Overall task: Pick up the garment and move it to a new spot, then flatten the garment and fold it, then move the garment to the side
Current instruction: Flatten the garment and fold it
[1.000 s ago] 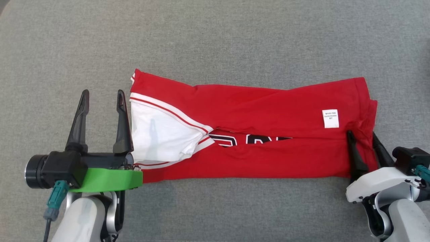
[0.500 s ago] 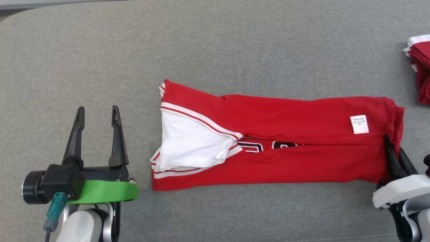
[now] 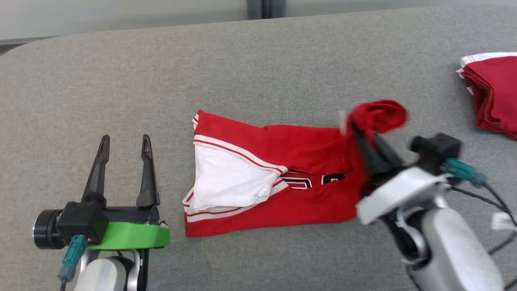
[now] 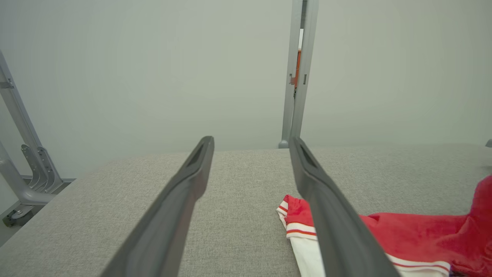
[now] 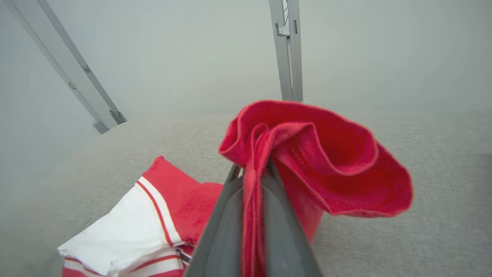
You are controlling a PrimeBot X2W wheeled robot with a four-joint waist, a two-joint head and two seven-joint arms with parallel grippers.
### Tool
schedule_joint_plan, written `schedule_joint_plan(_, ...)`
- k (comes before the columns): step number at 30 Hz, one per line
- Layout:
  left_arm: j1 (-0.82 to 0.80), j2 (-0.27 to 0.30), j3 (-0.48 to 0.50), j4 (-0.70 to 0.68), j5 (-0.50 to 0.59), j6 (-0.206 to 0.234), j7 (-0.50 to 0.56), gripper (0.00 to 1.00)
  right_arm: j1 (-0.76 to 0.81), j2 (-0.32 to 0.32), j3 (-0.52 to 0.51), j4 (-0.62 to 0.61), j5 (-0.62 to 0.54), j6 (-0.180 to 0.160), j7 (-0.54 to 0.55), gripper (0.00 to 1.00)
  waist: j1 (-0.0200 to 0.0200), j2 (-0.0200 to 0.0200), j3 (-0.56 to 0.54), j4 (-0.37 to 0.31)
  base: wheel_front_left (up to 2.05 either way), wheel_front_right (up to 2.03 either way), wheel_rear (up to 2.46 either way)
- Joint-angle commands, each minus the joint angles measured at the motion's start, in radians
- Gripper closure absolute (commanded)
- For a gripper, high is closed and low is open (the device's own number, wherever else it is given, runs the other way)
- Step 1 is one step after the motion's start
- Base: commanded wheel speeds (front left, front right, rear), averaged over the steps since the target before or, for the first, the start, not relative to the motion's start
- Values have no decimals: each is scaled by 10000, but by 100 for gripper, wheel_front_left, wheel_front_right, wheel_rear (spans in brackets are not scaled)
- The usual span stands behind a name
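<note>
Since a second ago the garment's right end has left the surface. It lay flat out at 3 o'clock, and now it rides raised and bunched, carried in toward the middle. The head view itself has shifted too, which is no move of the cloth.

At 8 o'clock in the head view the left hand sits near the garment's left end without touching it, fingers spread and holding nothing. The garment lies at the centre of the surface. Its long axis runs from 9 to 3 o'clock, with the white-panelled, striped end pointing to 9. At 4 o'clock the right hand is clamped tight on the red end, with the cloth pinched between its fingers and flopping over their tips. At 2 o'clock a stack of red clothes lies well apart.

I judge the fold to be the step in hand, a crosswise one. Next the right hand should carry its end on toward 9 o'clock, lay it squarely over the white end with edges matched, then let go.
</note>
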Motion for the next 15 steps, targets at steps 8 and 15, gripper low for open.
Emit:
schedule_joint_plan(8,-565,-279,-330,154,-41,-178,7,0,-1789,928,2823,1526,752,-10,105,100,0,0,621,959,0,0,0)
schedule_joint_plan(15,-947,-562,-412,511,-10,-349,-72,0,-2855,1122,3925,3295,1599,-5,-619,100,0,0,1088,1519,0,0,0)
